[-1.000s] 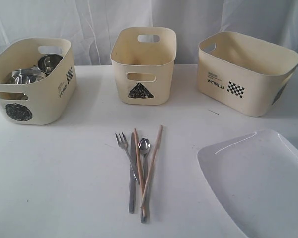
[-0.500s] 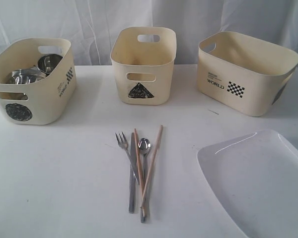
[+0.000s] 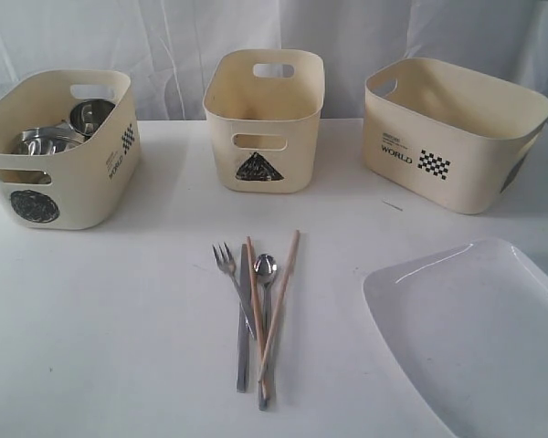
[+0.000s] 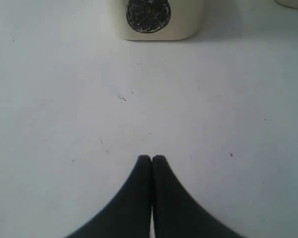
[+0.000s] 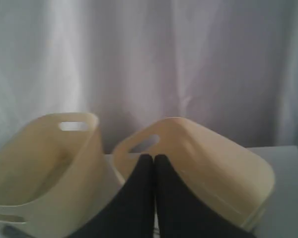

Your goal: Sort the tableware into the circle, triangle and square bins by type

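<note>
Circle bin (image 3: 82,187): far left, cream, dark round sticker; I see steel ware (image 3: 50,139) piled inside.
Triangle bin (image 3: 297,155): far centre, small, upright.
Square bin (image 3: 475,182): far right, wide, checkered mark.
Cutlery: I see the fork (image 3: 226,266), knife (image 3: 243,338), spoon (image 3: 266,266) and wooden chopsticks (image 3: 283,292) bunched near centre, overlapping, handles nearest.
Plate (image 3: 475,338): near right, large, white, lying flat.

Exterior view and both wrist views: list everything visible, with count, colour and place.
circle bin: one, cream, back left
steel vessels: several, exact count unclear, inside circle bin
triangle bin: one, cream, back centre
square bin: one, cream, back right
fork, knife, spoon: one each, steel, bundled front centre
chopsticks: two, wooden, in that bundle
plate: one, white, front right
table: one, white
curtain: white, behind
left gripper: black, shut, above bare table
right gripper: black, shut, facing two bins
</note>
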Motion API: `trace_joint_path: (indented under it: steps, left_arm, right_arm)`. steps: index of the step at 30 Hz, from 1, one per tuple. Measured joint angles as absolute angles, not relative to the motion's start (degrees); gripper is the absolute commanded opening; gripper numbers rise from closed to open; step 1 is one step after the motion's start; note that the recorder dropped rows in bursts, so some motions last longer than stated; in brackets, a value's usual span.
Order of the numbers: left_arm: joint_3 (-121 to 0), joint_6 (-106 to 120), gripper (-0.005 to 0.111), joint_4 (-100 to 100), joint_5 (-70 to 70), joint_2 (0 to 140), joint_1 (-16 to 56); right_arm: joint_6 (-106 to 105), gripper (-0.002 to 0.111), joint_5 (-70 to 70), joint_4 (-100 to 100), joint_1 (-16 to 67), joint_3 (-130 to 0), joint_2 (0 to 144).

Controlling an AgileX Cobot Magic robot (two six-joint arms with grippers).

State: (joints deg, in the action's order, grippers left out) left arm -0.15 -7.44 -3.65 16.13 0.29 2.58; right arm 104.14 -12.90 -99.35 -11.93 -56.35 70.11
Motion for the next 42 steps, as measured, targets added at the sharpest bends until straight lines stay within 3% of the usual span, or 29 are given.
trace_joint_path:
  steps: [5,8,10,13,17,25,31,35,40,42]
  left_arm:
    - [-0.15,-7.44,0.000,-3.65,16.13,0.29,2.58]
    - [-0.15,-7.44,0.000,-3.65,16.13,0.29,2.58]
    - [-0.15,-7.44,0.000,-3.65,16.13,0.29,2.58]
    - [-0.15,-7.44,0.000,-3.65,16.13,0.29,2.58]
    - [-0.15,-7.44,0.000,-3.65,16.13,0.29,2.58]
    - [-0.15,-7.44,0.000,-3.65,16.13,0.29,2.58]
    - [-0.15,-7.44,0.000,-3.65,14.55,0.29,2.58]
    - [-0.15,-7.44,0.000,-3.65,13.52,0.29,2.58]
    - [-0.15,-7.44,0.000,-3.65,12.88,0.29,2.58]
    - [-0.15,-7.44,0.000,-3.65,12.60,0.29,2.58]
  right_arm:
    - [93.76,0.000,2.38,-100.02,-11.93,-53.93,76.91]
    - [78.32,0.000,23.97,-90.69,-11.93,-51.64,81.32]
    - [63.92,0.000,35.84,-74.81,-11.93,-51.20,82.39]
    - [35.86,0.000,41.25,-41.36,-11.49,-50.80,80.72]
    - [5.68,0.000,42.58,-0.69,-1.13,-50.71,78.69]
    - [15.54,0.000,40.97,8.70,30.76,-55.27,86.85]
    - [17.95,0.001,40.93,8.70,36.12,-64.01,96.23]
    - [16.89,0.017,40.93,8.53,36.26,-67.43,98.43]
    - [13.42,0.057,40.93,10.42,36.26,-70.91,101.28]
    - [12.92,0.062,41.71,10.81,36.26,-72.07,102.83]
